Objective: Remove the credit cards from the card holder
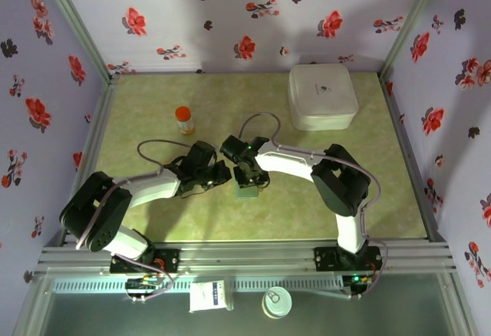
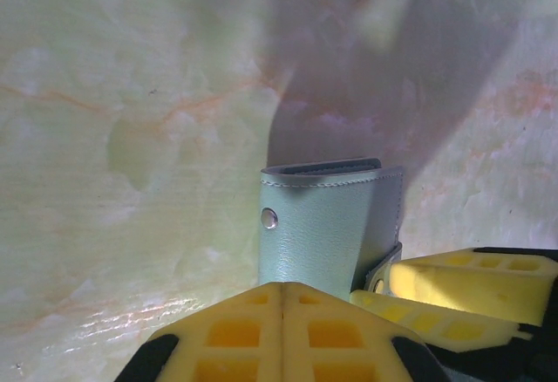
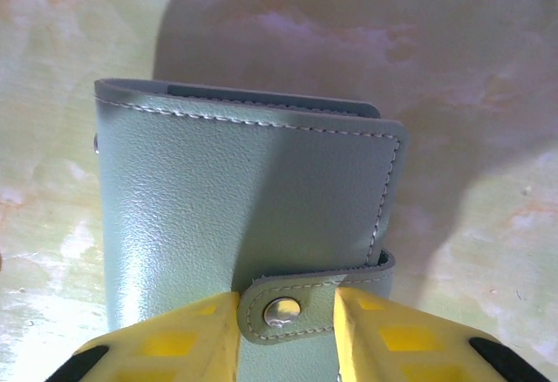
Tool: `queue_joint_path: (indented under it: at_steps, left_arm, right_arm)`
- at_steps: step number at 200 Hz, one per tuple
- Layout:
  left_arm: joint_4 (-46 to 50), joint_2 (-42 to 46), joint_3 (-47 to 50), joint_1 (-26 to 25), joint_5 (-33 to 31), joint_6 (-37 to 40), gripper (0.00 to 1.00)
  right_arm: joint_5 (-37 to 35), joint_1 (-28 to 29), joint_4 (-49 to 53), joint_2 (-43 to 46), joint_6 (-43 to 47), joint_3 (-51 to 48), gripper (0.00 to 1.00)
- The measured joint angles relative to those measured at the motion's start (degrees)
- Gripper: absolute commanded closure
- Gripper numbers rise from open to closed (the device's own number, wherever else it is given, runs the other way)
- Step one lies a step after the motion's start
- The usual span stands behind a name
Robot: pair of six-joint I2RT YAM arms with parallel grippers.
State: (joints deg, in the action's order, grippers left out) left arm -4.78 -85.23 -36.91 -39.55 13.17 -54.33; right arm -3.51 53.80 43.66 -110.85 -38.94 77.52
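A: Top view. Light is even and fairly bright, from overhead. The arms drop short, soft shadows on the table point(image 1: 192, 221). White box point(image 1: 322, 97) at 1 o'clock is nearly washed out.

B: Left wrist view. A broad violet shadow with soft edges runs from 12 to 3 o'clock. Wet-looking sheen at 7. Yellow fingers point(image 2: 349, 356) at 6 are fairly sharp.

A: Right wrist view. Card holder point(image 3: 244, 199) is sharp and its stitching is legible, with pale glare on its 9 o'clock side. Shadow runs from 12 to 4.
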Motion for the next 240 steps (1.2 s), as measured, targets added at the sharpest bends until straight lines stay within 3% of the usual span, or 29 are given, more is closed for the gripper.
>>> queue_joint_path:
  at_steps: [125, 182, 240]
  left_arm:
    - [0.0, -1.2, -0.3, -0.6, 1.9, 0.0, 1.00]
    - [-2.0, -2.8, -1.0, -1.3, 3.6, -0.7, 1.00]
    - [-5.7, -5.6, -1.0, -2.8, 5.6, -2.7, 1.00]
  right_arm:
    - [0.3, 0.0, -1.0, 0.5, 0.0, -0.4, 1.00]
    - [1.4, -0.5, -4.5, 2.4, -0.1, -3.5, 1.00]
    - [7.1, -2.8, -12.2, 5.5, -1.6, -8.6, 1.00]
